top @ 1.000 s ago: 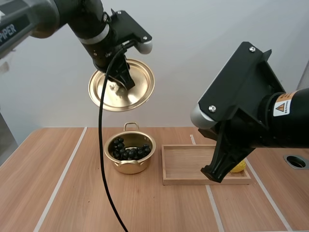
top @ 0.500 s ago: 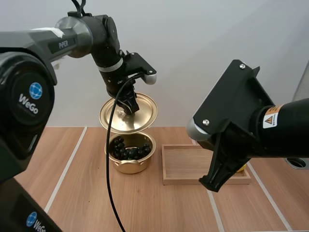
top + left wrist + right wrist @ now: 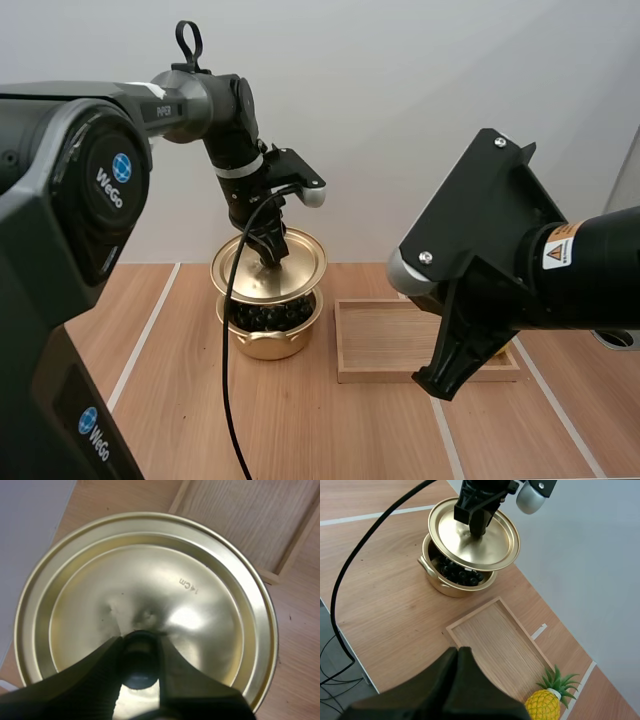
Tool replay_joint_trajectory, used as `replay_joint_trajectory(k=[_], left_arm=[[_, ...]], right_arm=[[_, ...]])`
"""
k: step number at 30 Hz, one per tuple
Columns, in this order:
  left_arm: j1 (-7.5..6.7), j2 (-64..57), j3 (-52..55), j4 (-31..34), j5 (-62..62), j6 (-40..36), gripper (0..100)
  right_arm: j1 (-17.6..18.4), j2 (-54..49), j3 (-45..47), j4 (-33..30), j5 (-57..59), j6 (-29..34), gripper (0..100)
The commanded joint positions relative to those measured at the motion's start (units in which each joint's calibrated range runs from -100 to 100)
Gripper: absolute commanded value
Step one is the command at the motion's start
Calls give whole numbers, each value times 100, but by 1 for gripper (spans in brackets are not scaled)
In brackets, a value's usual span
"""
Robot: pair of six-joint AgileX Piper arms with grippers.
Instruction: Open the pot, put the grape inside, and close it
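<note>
Table (image 3: 150,400) | left end effector (image 3: 272,250) grips lid (image 3: 300,270) | lid above pot (image 3: 268,345)

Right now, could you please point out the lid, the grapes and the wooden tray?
lid (image 3: 492,547), right wrist view, on its golden top face.
grapes (image 3: 456,573), right wrist view, on the dark berries just below the lid's rim.
wooden tray (image 3: 495,640), right wrist view, on its bare floor.
</note>
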Motion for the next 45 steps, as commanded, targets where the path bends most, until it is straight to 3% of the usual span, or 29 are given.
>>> replay_joint_trajectory(k=[1, 21, 45], left_arm=[[-1, 100, 94, -94, 0, 66, 0], [-1, 864, 94, -118, 0, 66, 0], [-1, 885, 94, 111, -297, -10, 0]], right_arm=[[-24, -57, 29, -49, 0, 52, 0], [-24, -57, 29, -12, 0, 52, 0], [-24, -57, 29, 23, 0, 52, 0]])
